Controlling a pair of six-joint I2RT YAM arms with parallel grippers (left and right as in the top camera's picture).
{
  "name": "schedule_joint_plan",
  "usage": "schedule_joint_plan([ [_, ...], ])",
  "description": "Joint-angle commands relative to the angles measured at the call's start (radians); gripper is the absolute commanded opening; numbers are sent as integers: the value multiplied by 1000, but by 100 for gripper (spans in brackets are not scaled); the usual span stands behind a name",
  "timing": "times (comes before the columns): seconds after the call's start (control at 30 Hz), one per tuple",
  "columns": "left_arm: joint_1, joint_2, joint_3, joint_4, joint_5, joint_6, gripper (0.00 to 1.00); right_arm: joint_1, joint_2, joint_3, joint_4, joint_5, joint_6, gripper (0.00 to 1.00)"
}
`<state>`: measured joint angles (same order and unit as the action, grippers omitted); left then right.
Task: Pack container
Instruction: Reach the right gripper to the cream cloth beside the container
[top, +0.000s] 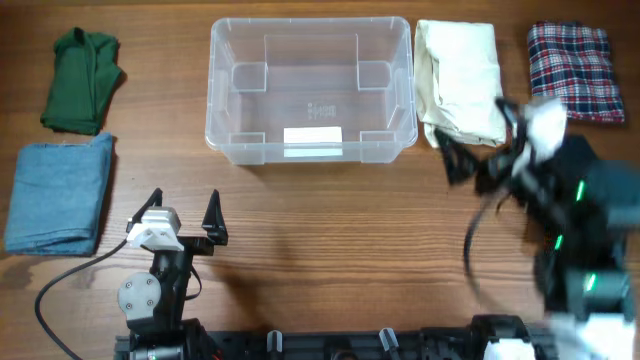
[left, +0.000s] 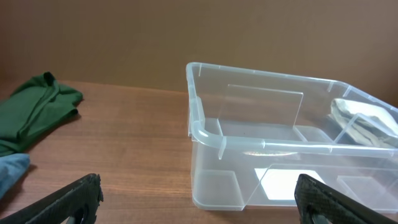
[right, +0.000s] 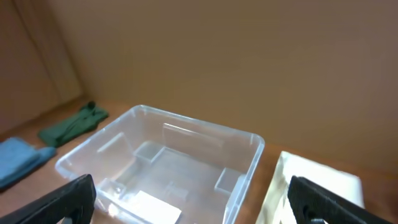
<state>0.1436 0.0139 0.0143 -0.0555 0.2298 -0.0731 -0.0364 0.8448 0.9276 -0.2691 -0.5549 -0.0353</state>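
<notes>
Your clear container (top: 310, 70) sits flat on the surface (top: 350, 230). Your left tool (top: 184, 195) is in front of the container, wide open and holding nothing. Your right tool (right: 191, 182) is near the container's right front corner, by the cream cloth (top: 460, 80). It is wide open too and holds nothing.

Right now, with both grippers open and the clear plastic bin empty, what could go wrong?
1. The right gripper shows motion blur beside the cream folded cloth, close to the clear rectangular plastic container; it might clip the wall and shove it.
2. That cloth lies loosely folded; a pinch may lift only one layer and unfold it.
</notes>
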Motion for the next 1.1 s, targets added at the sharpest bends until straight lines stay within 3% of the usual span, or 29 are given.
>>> schedule_joint_plan([
  [0.0, 5, -7, -9, 0, -10, -13, 100, -46, 251, 270, -79, -246, -135, 100],
  [0.2, 5, -7, -9, 0, -10, -13, 100, -101, 478, 434, -67, -282, -114, 100],
  [0.6, 5, -7, -9, 0, -10, -13, 100, -329, 802, 434, -34, -223, -122, 100],
  [1.07, 5, -7, -9, 0, -10, -13, 100, -402, 1107, 434, -39, -153, -136, 100],
])
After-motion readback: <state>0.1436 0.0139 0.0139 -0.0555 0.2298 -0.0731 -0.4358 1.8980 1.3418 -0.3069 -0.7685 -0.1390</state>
